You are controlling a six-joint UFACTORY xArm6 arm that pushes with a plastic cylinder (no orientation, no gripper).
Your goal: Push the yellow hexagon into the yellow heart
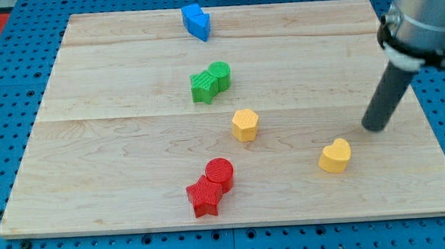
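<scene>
Wooden board (pixel 118 168): bare path from yellow hexagon (pixel 245 125) to yellow heart (pixel 335 156), my tip (pixel 374 126) beyond; no pincer.

The bare wood between the small yellow hexagon block (pixel 245 125) in the middle of the frame and the yellow heart block (pixel 335 156) at the lower right has nothing on it, so that way is open. My tip (pixel 374 126), the end of the dark rod, rests on the pale wooden board (pixel 117 145) at the right of the frame, just above the heart and apart from it. The two green blocks (pixel 210 82) sit above the hexagon, the two red blocks (pixel 211 187) below it, and the two blue blocks (pixel 196 21) at the top.
</scene>
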